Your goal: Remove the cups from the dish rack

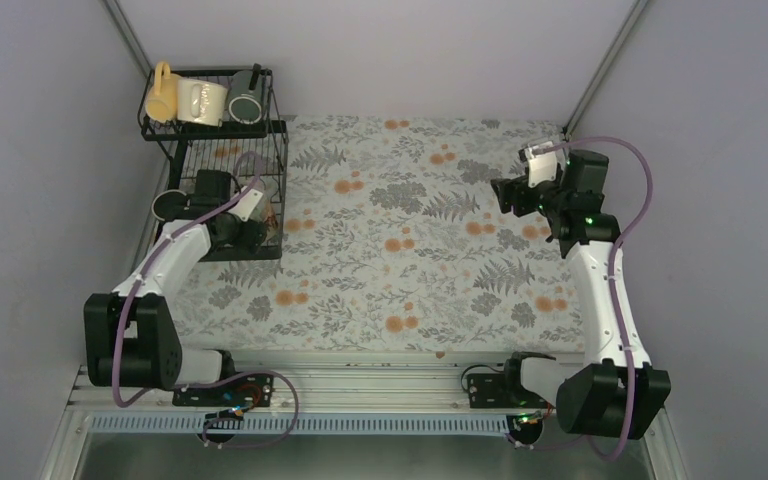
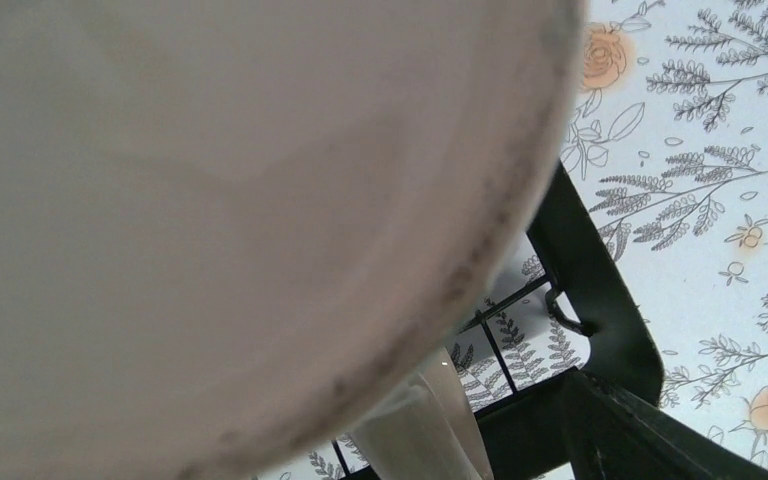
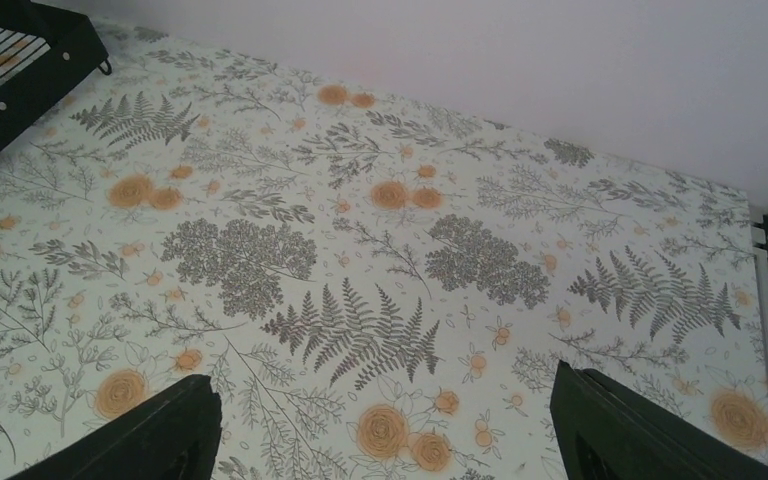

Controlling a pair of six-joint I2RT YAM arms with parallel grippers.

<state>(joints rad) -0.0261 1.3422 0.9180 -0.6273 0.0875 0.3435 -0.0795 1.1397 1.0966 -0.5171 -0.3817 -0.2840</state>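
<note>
The black wire dish rack stands at the far left. Its upper shelf holds a yellow mug, a cream lettered mug and a dark grey mug. A black mug sits at the lower tray's left edge. My left gripper is down in the lower tray. In the left wrist view a beige mug fills most of the frame, right against the camera. One black finger stands well apart from it, and the other is hidden. The dark green mug is not visible. My right gripper is open and empty above the cloth.
The floral cloth covers the table. The rack's rim and wires lie just beside my left finger. A corner of the rack shows far left in the right wrist view. Grey walls close in the back and sides.
</note>
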